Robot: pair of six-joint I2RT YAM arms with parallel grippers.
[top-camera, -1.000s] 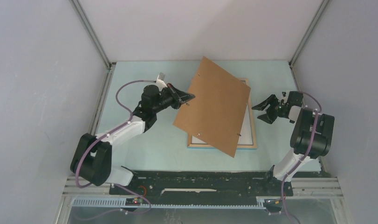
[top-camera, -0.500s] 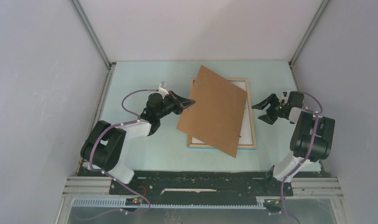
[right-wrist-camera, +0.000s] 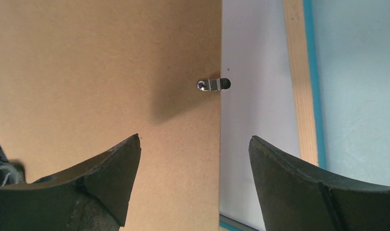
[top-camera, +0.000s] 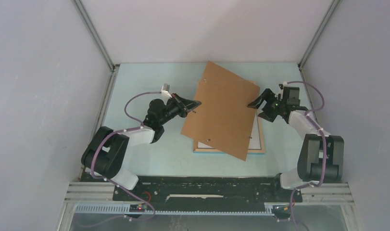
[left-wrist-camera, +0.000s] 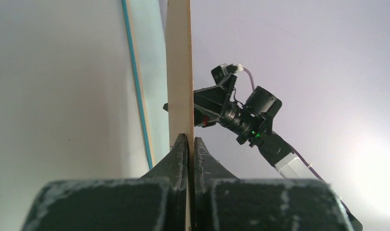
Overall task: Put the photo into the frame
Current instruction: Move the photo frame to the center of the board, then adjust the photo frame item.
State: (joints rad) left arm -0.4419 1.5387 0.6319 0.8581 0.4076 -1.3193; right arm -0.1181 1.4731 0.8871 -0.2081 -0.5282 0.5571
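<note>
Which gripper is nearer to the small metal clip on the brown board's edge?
Right. The right gripper stands open just short of the metal clip, with the backing board edge between its jaws. The left gripper is shut on the board's opposite edge.

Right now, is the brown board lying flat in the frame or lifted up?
Lifted up. The board hangs tilted over the frame, its edge pinched by the left gripper.

A plain brown backing board (top-camera: 224, 113) lies mid-table, skewed so its long edges run from 1 to 7 o'clock. It seems raised off the pale blue-green table (top-camera: 144, 77), though from overhead that is unsure. A small metal turn tab (right-wrist-camera: 213, 84) juts past its 3 o'clock edge.
</note>
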